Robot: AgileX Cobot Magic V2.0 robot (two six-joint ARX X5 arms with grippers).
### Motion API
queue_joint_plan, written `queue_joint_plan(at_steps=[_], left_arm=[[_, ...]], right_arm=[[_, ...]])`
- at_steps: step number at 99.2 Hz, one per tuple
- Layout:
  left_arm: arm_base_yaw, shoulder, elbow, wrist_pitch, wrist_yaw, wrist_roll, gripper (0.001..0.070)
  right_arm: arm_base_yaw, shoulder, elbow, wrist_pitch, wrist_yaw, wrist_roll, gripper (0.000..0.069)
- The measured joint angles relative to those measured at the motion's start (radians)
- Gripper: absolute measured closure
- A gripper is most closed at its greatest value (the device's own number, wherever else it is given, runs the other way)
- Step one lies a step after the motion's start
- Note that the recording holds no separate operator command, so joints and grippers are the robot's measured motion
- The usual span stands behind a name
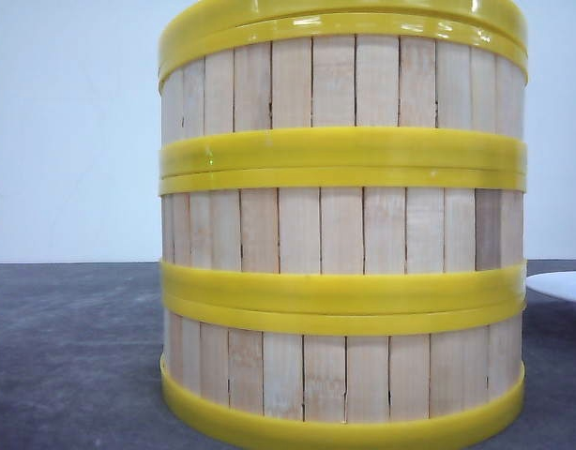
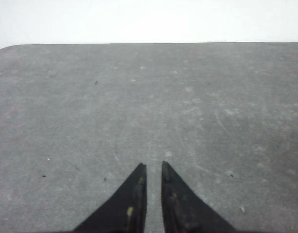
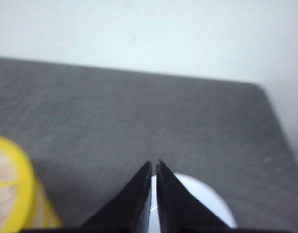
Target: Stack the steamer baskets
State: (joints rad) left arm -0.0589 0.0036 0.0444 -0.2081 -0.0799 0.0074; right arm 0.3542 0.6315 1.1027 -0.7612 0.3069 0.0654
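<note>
Both pincers closed, empty — steamer baskets [image 1: 342, 225] stacked, table [image 1: 72, 356] edge beyond.

L gripper [image 2: 154, 167] & R gripper [image 3: 154, 164]: jaws nearly closed, empty, tips fwd.

The stack of steamer baskets [image 1: 342, 234] fills the front view, and the picture's upper edge cuts off its top rim, so what sits on top cannot be told. It hides the surface [image 1: 72, 356] behind it. At the right edge a white object [image 1: 562, 285] shows only as a sliver. In the right wrist view, which is blurred, the right tool [image 3: 154, 165] covers part of a white round object [image 3: 197, 204], and the baskets show only as a yellow-rimmed corner.
</note>
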Motion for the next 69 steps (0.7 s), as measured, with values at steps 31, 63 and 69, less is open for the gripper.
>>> queue_joint_plan(at_steps=[31,63,69], left_arm=[[0.000,0.000,0.000,0.000,0.000,0.000,0.0682],[0.000,0.000,0.000,0.000,0.000,0.000,0.0682],[0.000,0.000,0.000,0.000,0.000,0.000,0.0682]], right_arm=[[-0.305,-0.197,-0.354,0.298,-0.132,-0.121,0.0680],[-0.344,-0.463,-0.848,0.526,-0.175,-0.109,0.0680],[-0.348,-0.499,-0.909,0.534,-0.179,-0.099,0.0680]])
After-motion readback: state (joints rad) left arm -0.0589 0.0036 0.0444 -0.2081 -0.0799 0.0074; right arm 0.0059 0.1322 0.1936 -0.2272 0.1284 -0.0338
